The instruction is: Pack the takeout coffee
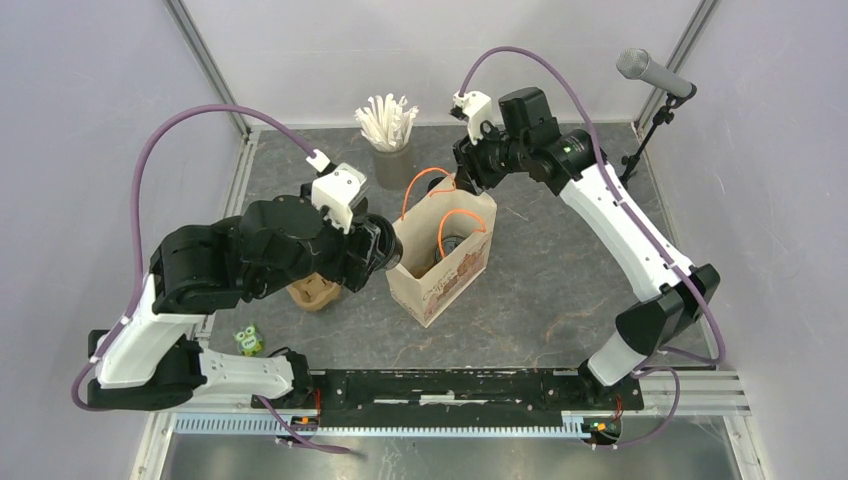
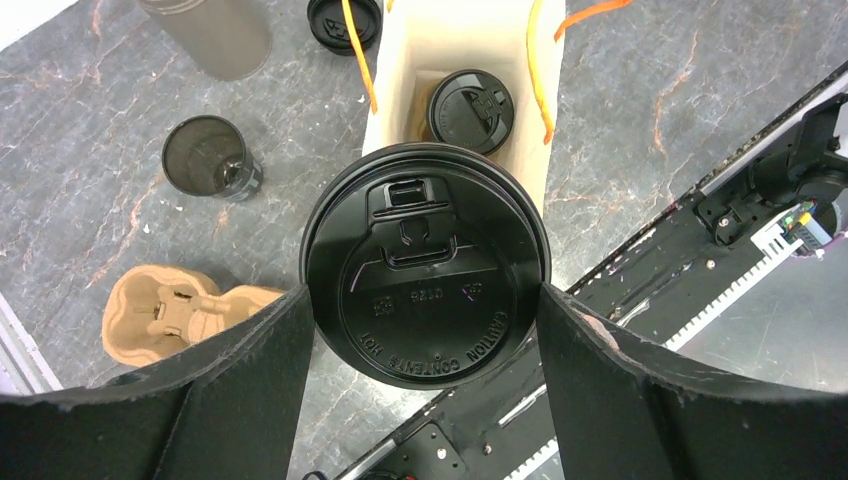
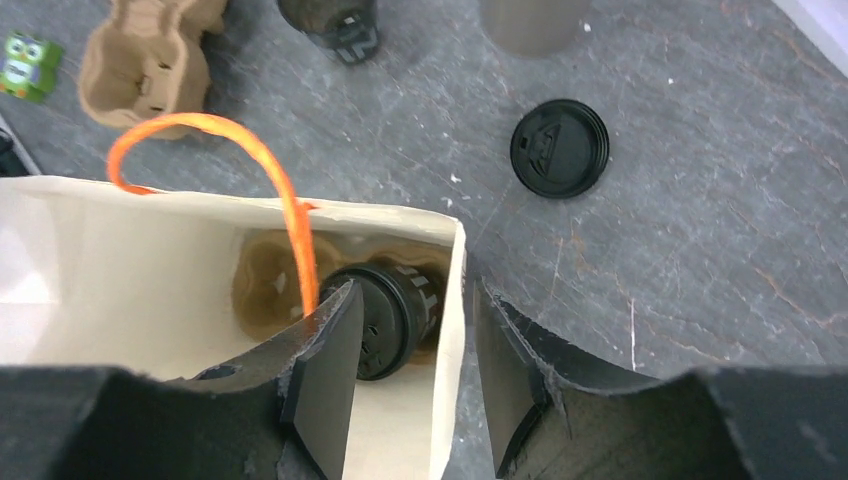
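Left arm folded low, wrist tipped down. left gripper (image 2: 425,297) spread wide, clamped on lidded cup (image 2: 425,265) at 9 o'clock of paper bag (image 2: 455,40). Right arm stretched long from 4 o'clock. right gripper (image 3: 415,340) half-spread astride bag's 12 o'clock wall, not pinching. Second lidded cup (image 3: 395,310) inside bag.

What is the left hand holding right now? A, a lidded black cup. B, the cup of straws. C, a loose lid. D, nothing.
A: the left hand has a lidded black cup clamped between its jaws, which press on both sides of the lid.
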